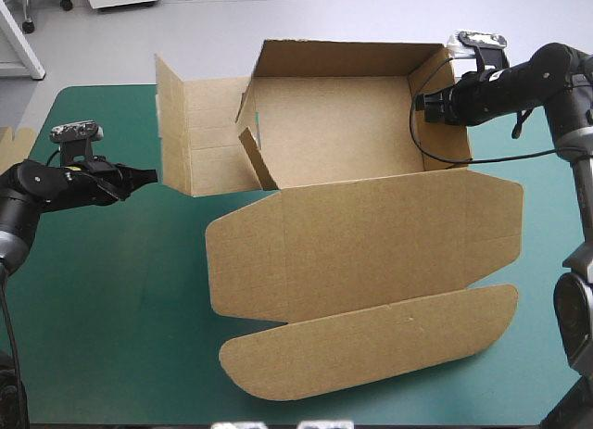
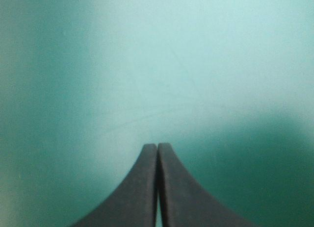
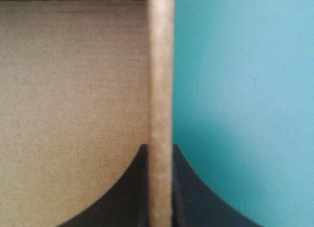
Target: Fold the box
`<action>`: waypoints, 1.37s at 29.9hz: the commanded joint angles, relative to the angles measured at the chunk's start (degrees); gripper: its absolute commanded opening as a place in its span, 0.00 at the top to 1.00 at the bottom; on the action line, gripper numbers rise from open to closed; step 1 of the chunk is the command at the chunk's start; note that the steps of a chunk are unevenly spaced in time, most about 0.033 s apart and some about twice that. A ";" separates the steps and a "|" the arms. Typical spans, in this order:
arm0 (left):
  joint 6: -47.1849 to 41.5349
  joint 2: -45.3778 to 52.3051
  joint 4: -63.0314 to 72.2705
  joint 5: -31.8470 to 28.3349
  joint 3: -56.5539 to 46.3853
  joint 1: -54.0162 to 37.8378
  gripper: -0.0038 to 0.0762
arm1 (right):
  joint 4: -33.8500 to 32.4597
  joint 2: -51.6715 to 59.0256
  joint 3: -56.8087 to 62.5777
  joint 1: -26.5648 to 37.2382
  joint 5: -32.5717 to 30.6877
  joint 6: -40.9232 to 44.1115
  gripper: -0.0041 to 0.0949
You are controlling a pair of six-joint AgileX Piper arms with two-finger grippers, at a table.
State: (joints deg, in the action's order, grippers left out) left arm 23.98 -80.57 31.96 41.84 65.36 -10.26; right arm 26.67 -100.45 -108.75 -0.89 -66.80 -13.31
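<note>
1. The box [image 1: 352,234] sits mid-table on the teal-green cover [image 1: 111,299], with its tray toward the far edge.
2. The far wall and the right wall [image 1: 445,137] are standing upright, and the lid [image 1: 371,290] lies flat, reaching toward the near edge.
3. The left flap [image 1: 208,132] stands splayed outward from the tray, not tucked in.
4. The right gripper [image 3: 160,148] is pinched on the right wall, one black finger inside the tray and one outside.
5. The left gripper [image 2: 157,146] has its fingers pressed together on nothing, over bare cover, tips close by the left flap's outer edge.
6. A sliver of more board [image 1: 11,140] peeks in at the table's left edge.
</note>
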 commanded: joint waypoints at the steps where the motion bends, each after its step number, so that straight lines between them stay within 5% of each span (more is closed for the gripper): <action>1: 1.07 0.68 5.07 -7.13 1.99 0.00 0.96 | 3.71 3.48 -2.85 0.38 1.81 0.32 0.97; 16: 25.80 -8.21 36.58 4.12 1.99 0.00 0.96 | 4.12 -0.58 -2.85 0.18 4.12 2.06 0.97; 41: 34.76 -16.29 65.38 30.92 1.99 1.16 0.96 | -0.99 -5.21 -2.75 -5.64 9.37 3.91 0.97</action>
State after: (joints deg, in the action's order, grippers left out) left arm 58.33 -99.27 91.33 66.58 65.55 -10.00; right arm 23.67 -108.79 -109.65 -6.57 -60.21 -10.25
